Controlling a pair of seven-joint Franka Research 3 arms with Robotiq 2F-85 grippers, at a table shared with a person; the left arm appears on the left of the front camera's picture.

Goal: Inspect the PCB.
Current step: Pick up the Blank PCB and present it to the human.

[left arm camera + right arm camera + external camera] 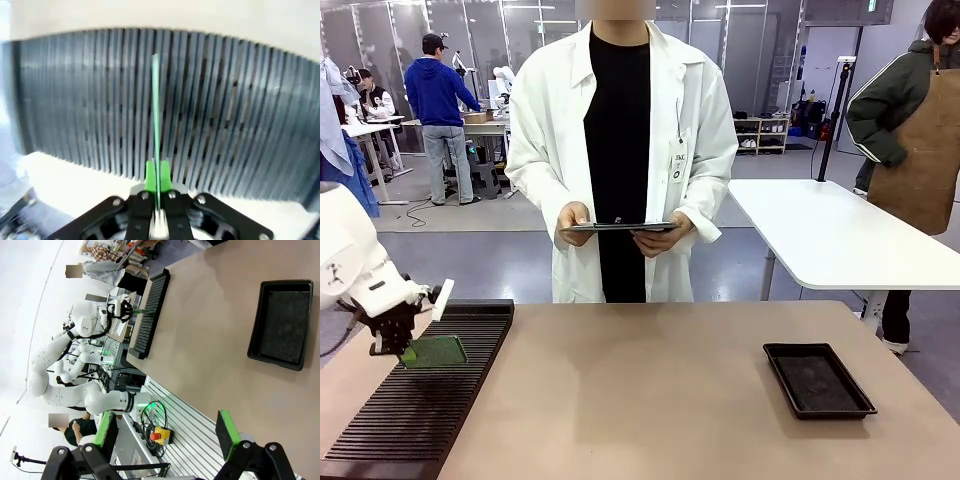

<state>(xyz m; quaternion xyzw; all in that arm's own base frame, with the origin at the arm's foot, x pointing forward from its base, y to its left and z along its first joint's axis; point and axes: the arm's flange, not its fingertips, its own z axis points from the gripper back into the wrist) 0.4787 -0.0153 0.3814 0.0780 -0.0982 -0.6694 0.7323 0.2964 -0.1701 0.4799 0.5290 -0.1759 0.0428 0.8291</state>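
One PCB [433, 351], edge clenched in left jaws over slotted rack [420, 400]: front view gives its face, left wrist view a thin edge. Right jaws released above worktop [210, 365].

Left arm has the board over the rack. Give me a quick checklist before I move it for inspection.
1. Left gripper shut on the PCB, pads on its near edge: ok.
2. PCB lifted free of the slotted rack: cannot tell.
3. Right gripper open, empty, well above the table: ok.
4. Black tray empty: ok.
5. Person's hands free to take the PCB: not ok, both hold a clipboard.
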